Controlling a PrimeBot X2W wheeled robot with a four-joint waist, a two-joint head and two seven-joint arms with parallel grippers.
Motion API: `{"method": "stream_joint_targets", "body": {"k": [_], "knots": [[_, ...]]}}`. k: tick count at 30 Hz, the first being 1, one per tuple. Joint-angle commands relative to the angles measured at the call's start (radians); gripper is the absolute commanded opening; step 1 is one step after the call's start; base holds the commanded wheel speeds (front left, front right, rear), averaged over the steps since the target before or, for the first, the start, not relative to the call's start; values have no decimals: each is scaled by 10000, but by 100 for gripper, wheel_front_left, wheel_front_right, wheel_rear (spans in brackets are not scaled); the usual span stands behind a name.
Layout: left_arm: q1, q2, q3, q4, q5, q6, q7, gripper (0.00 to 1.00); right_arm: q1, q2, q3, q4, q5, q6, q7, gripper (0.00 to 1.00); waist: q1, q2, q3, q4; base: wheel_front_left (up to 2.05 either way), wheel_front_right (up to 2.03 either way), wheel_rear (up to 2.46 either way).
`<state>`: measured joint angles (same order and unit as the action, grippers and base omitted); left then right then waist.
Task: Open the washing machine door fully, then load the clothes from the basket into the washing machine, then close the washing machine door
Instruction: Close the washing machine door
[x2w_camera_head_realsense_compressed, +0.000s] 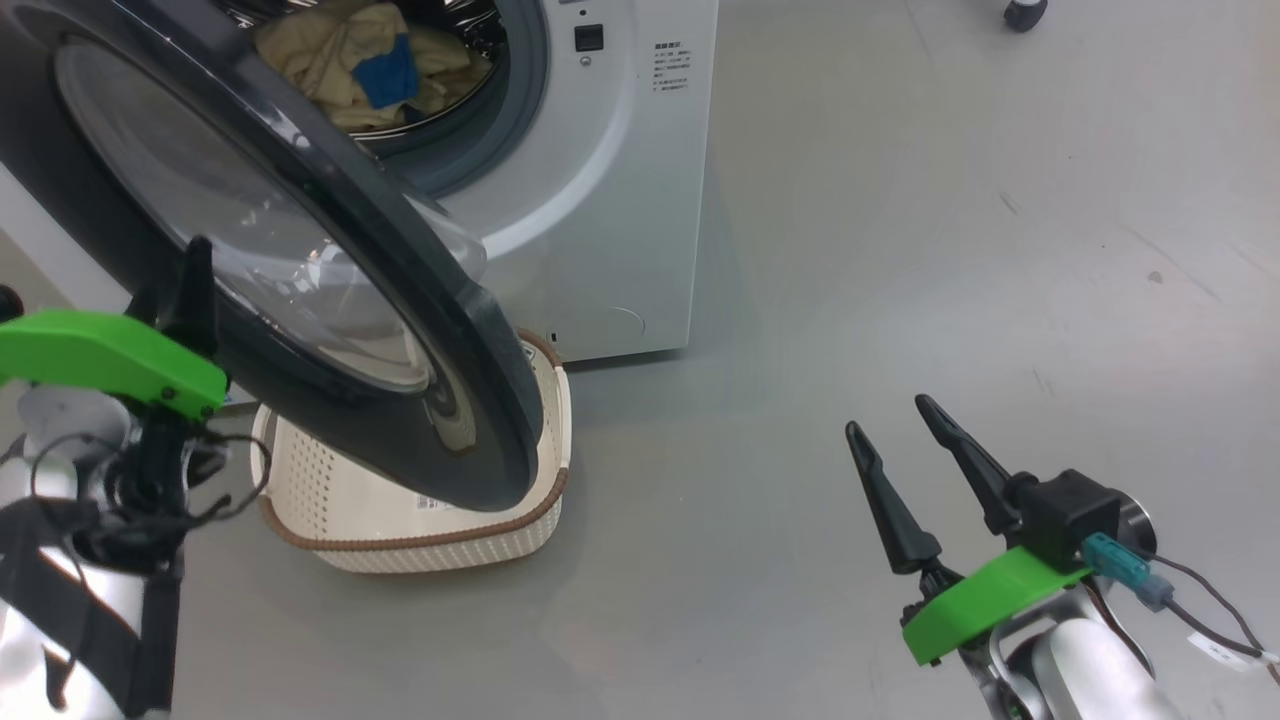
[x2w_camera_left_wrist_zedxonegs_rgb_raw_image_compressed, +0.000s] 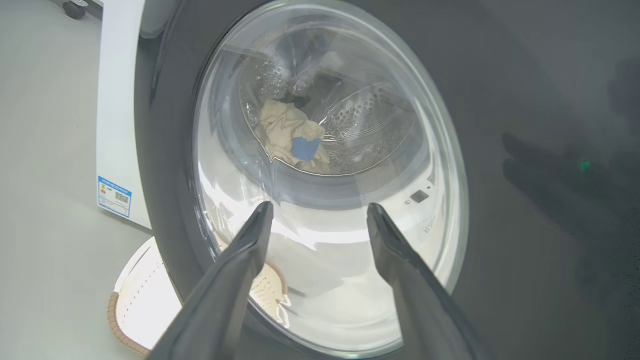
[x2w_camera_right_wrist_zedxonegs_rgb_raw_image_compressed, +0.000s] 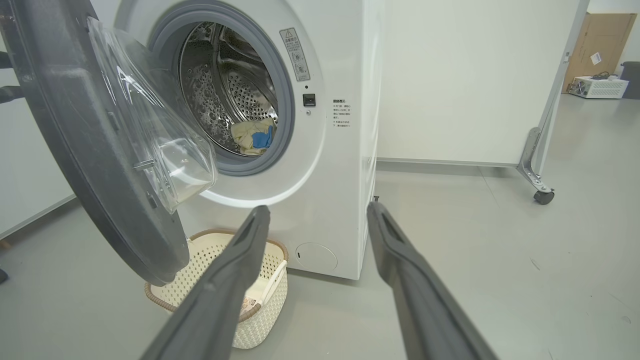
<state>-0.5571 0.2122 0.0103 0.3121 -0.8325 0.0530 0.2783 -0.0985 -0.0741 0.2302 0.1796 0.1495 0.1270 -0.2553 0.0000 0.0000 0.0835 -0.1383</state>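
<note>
Just ahead of the left gripper (x2w_camera_left_wrist_zedxonegs_rgb_raw_image_compressed: 318, 212) stands the outer face of the door (x2w_camera_left_wrist_zedxonegs_rgb_raw_image_compressed: 525, 75), with its clear glass bowl showing between the two fingers (x2w_camera_left_wrist_zedxonegs_rgb_raw_image_compressed: 235, 280). Those fingers are spread wide and nothing lies between them. In the head view one of them rises against the door's black ring; whether it touches the ring I cannot tell. The door hangs partway open at the left of the washing machine (x2w_camera_head_realsense_compressed: 620, 200), swung out over the basket (x2w_camera_head_realsense_compressed: 400, 545).

The right gripper (x2w_camera_head_realsense_compressed: 890, 420) is well apart from the door, off to the right above bare floor (x2w_camera_head_realsense_compressed: 950, 200). Its jaws are also wide apart and hold nothing. In its wrist view the door is at the left and the drum (x2w_camera_right_wrist_zedxonegs_rgb_raw_image_compressed: 225, 85) lies beyond it.

The clothes (x2w_camera_right_wrist_zedxonegs_rgb_raw_image_compressed: 252, 136) lie in a heap at the bottom of the drum, and they also show through the door glass from the left wrist. The basket stands on the floor close against the machine's front, under the door's lower edge.

Counted: one washing machine, one door, one basket, and one heap of clothes with one blue patch (x2w_camera_head_realsense_compressed: 390, 75). How many garments make up the heap cannot be told. There are two grippers, each with two fingers.
</note>
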Motion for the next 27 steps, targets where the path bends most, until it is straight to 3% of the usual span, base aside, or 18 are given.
{"method": "stream_joint_targets", "body": {"k": [1,8,15,21,27], "knots": [[-60,500,221,-483,225,76,-124,100,-162,11,95,-365,-43,37,-65,100,0,0,-11,37,0,0,0],[1240,837,-249,-1218,1555,213,-1219,100,-3,-44,-51,-409,-77,37,-65,100,0,0,-103,239,0,0,0],[2514,964,-932,-1403,2929,24,-2973,100,106,-110,-170,-474,-123,37,-65,100,0,0,-150,375,0,0,0],[3527,770,-1370,-557,3816,26,-4823,100,177,-174,-256,-514,-154,37,-65,100,0,0,-186,421,0,0,0],[4124,483,-1474,-215,4482,-56,-5377,100,254,-180,-375,-546,-168,37,-65,100,0,0,-161,457,0,0,0]]}}
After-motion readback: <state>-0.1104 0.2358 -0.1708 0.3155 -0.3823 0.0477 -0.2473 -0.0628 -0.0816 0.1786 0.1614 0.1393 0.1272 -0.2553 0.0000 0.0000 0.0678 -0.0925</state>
